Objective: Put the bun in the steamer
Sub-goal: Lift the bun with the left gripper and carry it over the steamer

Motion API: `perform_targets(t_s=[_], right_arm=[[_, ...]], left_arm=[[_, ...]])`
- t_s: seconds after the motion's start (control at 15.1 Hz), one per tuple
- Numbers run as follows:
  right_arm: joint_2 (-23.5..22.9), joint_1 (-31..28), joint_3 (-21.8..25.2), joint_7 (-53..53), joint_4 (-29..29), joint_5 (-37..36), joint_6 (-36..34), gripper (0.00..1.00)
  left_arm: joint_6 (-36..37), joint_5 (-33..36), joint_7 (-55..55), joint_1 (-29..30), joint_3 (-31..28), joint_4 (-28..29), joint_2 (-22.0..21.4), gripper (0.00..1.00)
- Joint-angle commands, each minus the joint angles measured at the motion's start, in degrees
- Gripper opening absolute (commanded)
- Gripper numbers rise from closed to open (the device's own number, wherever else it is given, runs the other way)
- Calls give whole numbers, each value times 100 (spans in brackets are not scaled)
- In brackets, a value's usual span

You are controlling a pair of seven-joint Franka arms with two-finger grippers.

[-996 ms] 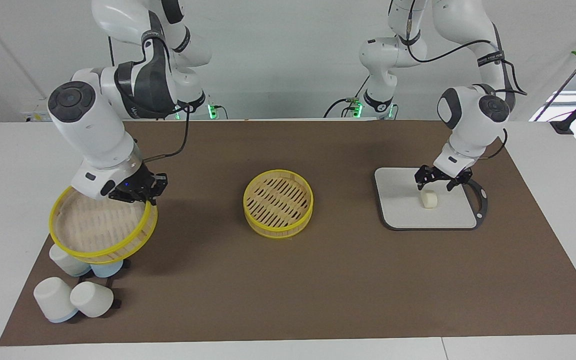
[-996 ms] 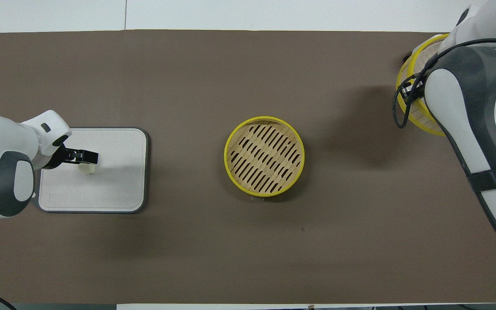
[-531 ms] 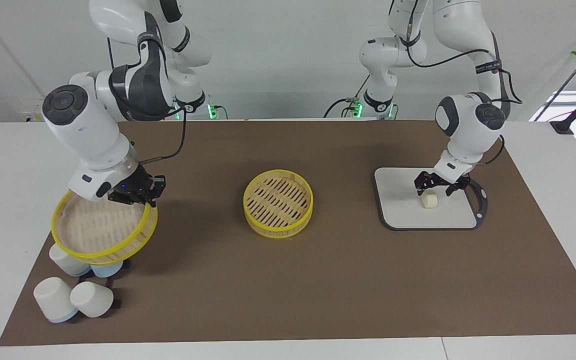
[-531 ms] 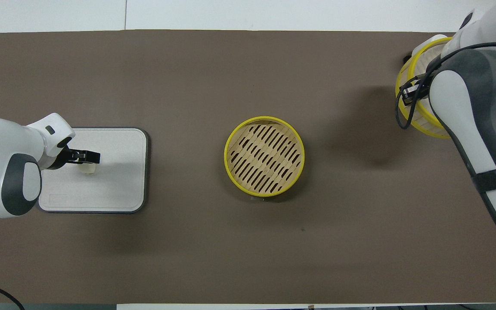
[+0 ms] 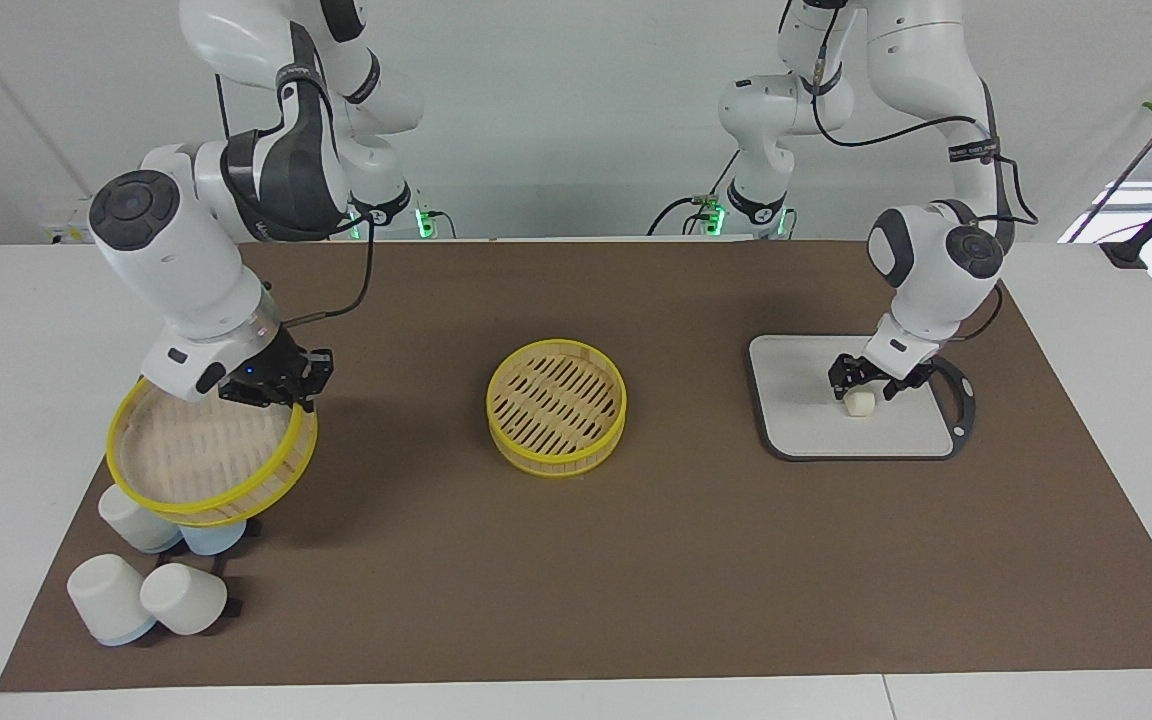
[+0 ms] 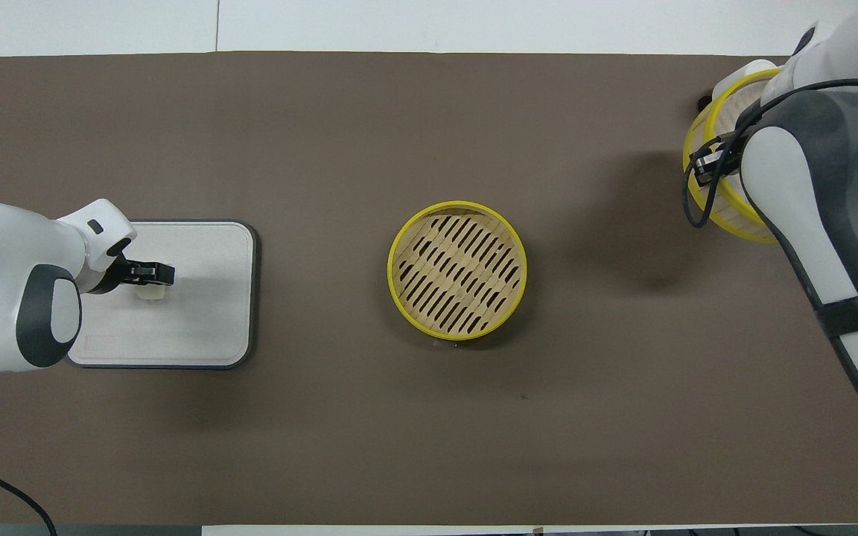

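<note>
While astride bun [image 5: 862,402] — axis unclear — left end effector [image 5: 868,386], grip uncertain; right end effector [image 5: 271,388] tight on lid [image 5: 198,478].

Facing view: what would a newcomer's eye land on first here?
Probably the yellow-rimmed steamer standing empty mid-table, and its matching top piece held tilted in the air by the right gripper over the white cups. Next, the left gripper down at the small bun on the white board, jaws either side of it.
</note>
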State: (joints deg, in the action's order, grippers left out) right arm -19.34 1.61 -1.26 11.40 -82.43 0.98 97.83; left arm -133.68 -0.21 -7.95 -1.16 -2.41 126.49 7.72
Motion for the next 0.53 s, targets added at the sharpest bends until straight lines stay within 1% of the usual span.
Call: perform_targets(t_s=[0.0, 0.07, 0.13, 0.27, 0.33, 0.46], right_arm=[[212, -82, -58, 37, -221, 87, 131, 0], [212, -73, -58, 37, -229, 87, 131, 0], [212, -73, -58, 37, -229, 87, 131, 0], [212, -73, -58, 37, -221, 87, 123, 0], [212, -82, -67, 37, -221, 96, 123, 0], [212, -73, -58, 37, -221, 96, 123, 0]], left_arm=[[-106, 117, 109, 37, 30, 104, -42, 72], [-106, 117, 170, 19, 30, 112, -42, 68], [-88, 117, 171, 10, 30, 121, -42, 59], [-80, 117, 171, 10, 30, 112, -42, 38], [-79, 117, 180, 10, 30, 112, -42, 34], [-62, 117, 241, 19, 30, 60, -42, 32]])
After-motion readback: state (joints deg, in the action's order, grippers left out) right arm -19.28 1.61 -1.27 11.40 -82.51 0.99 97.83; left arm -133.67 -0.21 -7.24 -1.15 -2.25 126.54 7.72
